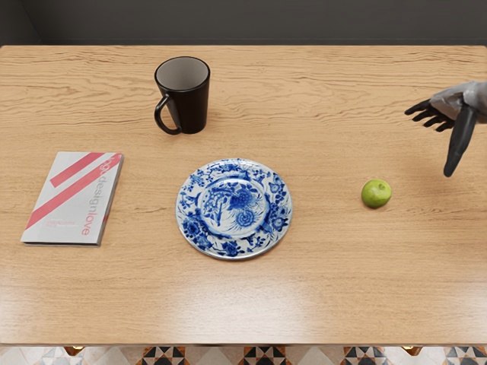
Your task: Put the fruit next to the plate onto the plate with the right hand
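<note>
Fruit meant a small green apple (376,193), which sat on the wooden table (342,289) to the right of the blue-patterned plate (234,207), apart from its rim. The right hand (450,112) hovered farther right and beyond, fingers spread, holding nothing. The apple looked light, firm and smooth, likely to roll if nudged; a grasp from above across its widest girth seemed safest.

Right hand (445,122), grey metallic palm, slim black fingers
</note>
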`<action>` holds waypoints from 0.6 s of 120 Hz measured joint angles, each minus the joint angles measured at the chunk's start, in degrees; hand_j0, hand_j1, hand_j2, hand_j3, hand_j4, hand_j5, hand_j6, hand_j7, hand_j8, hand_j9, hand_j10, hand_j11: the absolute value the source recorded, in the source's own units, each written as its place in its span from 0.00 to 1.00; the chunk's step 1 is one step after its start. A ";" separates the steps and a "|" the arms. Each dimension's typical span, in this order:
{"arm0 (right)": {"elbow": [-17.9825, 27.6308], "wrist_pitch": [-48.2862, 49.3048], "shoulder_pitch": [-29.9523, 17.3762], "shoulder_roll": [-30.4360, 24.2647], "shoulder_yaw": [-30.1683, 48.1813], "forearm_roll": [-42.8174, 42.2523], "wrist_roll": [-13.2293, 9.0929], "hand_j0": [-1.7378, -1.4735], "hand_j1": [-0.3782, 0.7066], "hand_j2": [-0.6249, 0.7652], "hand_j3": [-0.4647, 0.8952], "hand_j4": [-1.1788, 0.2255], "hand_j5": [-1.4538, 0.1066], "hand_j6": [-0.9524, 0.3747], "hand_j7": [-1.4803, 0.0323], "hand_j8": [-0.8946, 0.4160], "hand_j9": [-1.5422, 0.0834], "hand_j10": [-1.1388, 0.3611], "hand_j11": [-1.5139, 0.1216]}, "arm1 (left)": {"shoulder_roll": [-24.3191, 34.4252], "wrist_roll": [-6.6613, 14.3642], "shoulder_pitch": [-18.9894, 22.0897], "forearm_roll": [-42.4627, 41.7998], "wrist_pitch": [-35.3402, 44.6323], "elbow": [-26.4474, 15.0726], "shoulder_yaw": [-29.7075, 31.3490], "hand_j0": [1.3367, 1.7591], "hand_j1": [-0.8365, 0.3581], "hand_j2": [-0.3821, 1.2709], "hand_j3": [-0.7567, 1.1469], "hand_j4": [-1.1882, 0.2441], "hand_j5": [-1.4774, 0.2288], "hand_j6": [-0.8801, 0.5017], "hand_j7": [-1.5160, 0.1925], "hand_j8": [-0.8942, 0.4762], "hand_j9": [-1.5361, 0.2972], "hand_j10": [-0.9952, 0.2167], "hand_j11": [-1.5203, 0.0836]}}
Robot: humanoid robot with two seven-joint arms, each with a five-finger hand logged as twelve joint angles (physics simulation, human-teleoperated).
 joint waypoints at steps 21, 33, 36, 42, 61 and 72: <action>-0.19 0.00 -0.04 -0.20 0.05 4.64 0.00 0.30 0.03 0.45 0.34 0.84 0.93 0.71 0.98 0.68 0.95 0.76 0.93 | 0.00 0.00 0.00 0.00 0.00 -0.02 0.00 0.76 0.98 0.23 0.40 0.82 0.86 0.63 0.88 0.65 0.83 0.81 0.94; -0.17 0.00 -0.25 -0.30 -0.14 7.37 -0.01 0.30 0.03 0.45 0.34 0.84 0.93 0.71 0.98 0.68 0.95 0.76 0.93 | 0.00 0.00 0.00 0.00 0.00 -0.01 0.00 0.76 0.98 0.23 0.40 0.82 0.86 0.63 0.88 0.65 0.83 0.81 0.94; -0.18 0.00 -0.32 -0.31 -0.18 7.70 -0.01 0.30 0.03 0.45 0.34 0.84 0.93 0.71 0.98 0.68 0.95 0.76 0.93 | 0.00 0.00 0.00 0.00 0.00 -0.01 0.00 0.76 0.98 0.23 0.40 0.82 0.86 0.63 0.88 0.65 0.83 0.81 0.94; -0.15 0.00 -0.39 -0.48 -0.28 8.04 -0.01 0.30 0.03 0.45 0.34 0.84 0.93 0.71 0.98 0.68 0.95 0.76 0.93 | 0.00 0.00 0.00 0.00 0.00 -0.01 0.00 0.76 0.98 0.23 0.40 0.82 0.86 0.63 0.88 0.65 0.83 0.81 0.94; 6.77 0.01 -0.46 -2.42 0.91 6.57 -0.01 0.30 0.03 0.45 0.34 0.84 0.93 0.71 0.98 0.68 0.95 0.76 0.93 | 0.00 0.00 0.00 0.00 0.00 -0.02 0.00 0.76 0.98 0.23 0.40 0.82 0.86 0.63 0.88 0.65 0.83 0.81 0.94; 16.43 0.00 -0.33 -4.42 2.73 3.56 -0.01 0.30 0.03 0.45 0.34 0.84 0.93 0.71 0.98 0.68 0.95 0.76 0.93 | 0.00 0.00 0.00 0.00 0.00 -0.01 0.00 0.76 0.98 0.23 0.40 0.82 0.86 0.63 0.88 0.65 0.83 0.81 0.94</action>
